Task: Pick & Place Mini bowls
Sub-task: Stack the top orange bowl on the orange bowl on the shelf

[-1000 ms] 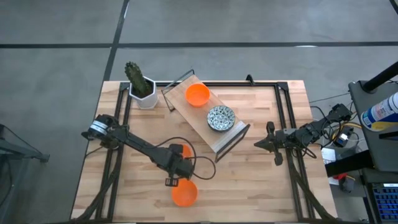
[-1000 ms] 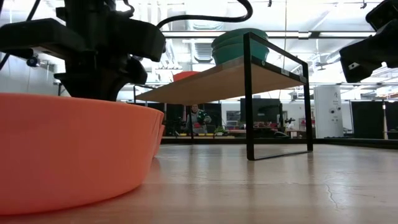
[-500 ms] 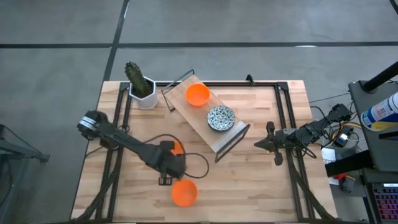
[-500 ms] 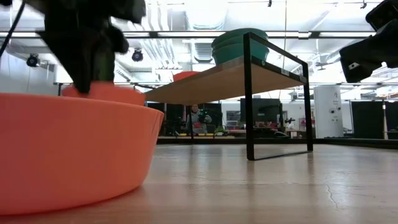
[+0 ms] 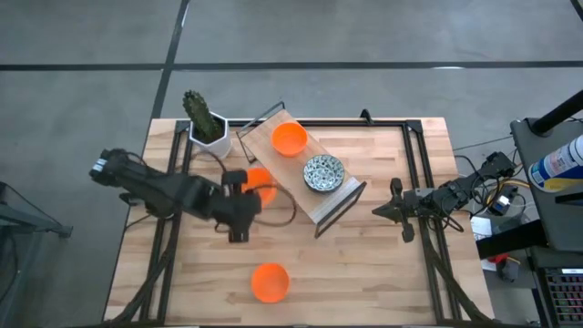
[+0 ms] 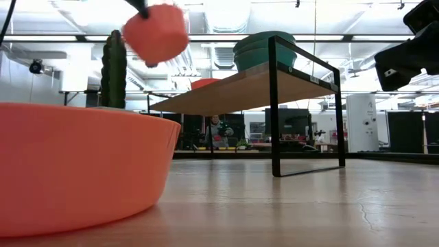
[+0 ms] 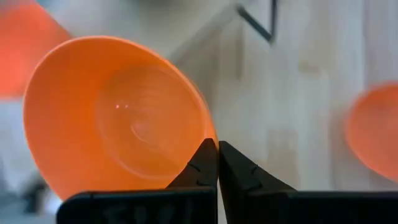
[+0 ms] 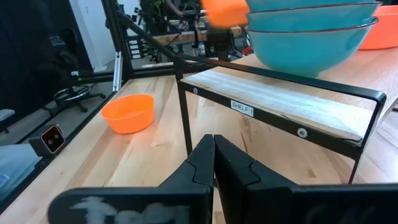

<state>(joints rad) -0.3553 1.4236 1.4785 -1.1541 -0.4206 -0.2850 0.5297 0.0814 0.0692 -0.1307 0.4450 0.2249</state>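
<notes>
My left gripper is shut on an orange mini bowl and holds it in the air left of the slanted wooden shelf. In the low view this bowl hangs high and tilted. A second orange bowl sits on its base near the table's near edge. On the shelf rest a third orange bowl and stacked patterned bowls. My right gripper waits shut, right of the shelf. My left gripper pinches the orange bowl's rim between its two fingers, one finger on the inner wall and the other on the outside. The bowl is lifted clear of the table and tilted, its base turned sideways.
A cactus in a white hexagonal pot stands at the far left corner, close to the left arm. The shelf's black metal legs rise from the table's middle. Black frame rails run along the table's sides. Bare wood lies between the near bowl and the shelf.
My left gripper has risen and moved toward the table's far edge and the shelf, carrying the orange bowl. The bowl, earlier low beside the near orange bowl, is now lifted clear and tilted. The near bowl has stayed in place.
</notes>
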